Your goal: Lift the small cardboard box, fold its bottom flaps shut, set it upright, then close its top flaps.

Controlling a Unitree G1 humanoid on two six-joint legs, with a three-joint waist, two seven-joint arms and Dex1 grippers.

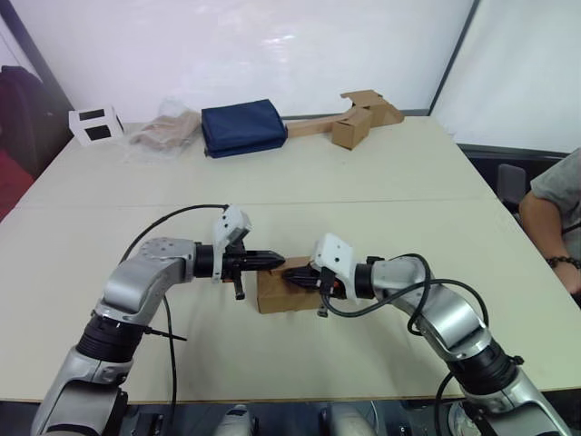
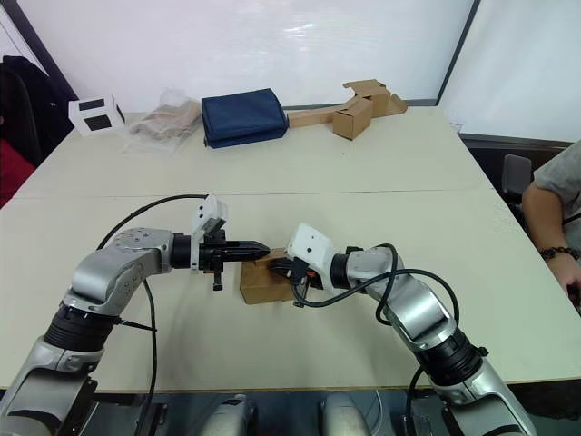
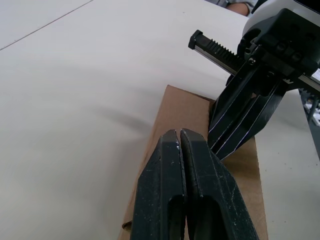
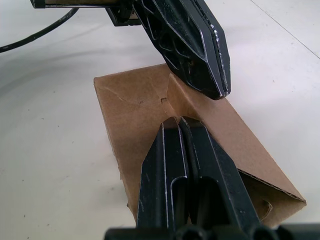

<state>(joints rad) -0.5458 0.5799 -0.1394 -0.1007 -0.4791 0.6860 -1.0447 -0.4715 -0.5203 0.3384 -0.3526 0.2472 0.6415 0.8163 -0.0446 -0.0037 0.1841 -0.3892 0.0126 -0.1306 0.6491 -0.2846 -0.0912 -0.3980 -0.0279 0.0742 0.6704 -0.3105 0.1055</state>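
Observation:
The small cardboard box (image 1: 275, 295) stands on the table between my two arms, plain brown. Its upward-facing flaps (image 4: 135, 107) lie folded over, with a seam and a small notch where they meet. I cannot tell whether these are the top flaps or the bottom flaps. My left gripper (image 1: 277, 261) is shut, its tips over the box's top from the left. My right gripper (image 1: 295, 276) is shut too, its tips (image 4: 177, 121) resting on the folded flaps from the right. The two grippers nearly meet above the box (image 3: 185, 107). Neither holds anything.
At the table's far edge lie a white box with black squares (image 1: 95, 124), a clear plastic bag (image 1: 164, 133), a folded navy cloth (image 1: 242, 127) and cardboard pieces on a long strip (image 1: 357, 118). A person's arm (image 1: 554, 222) shows at the right.

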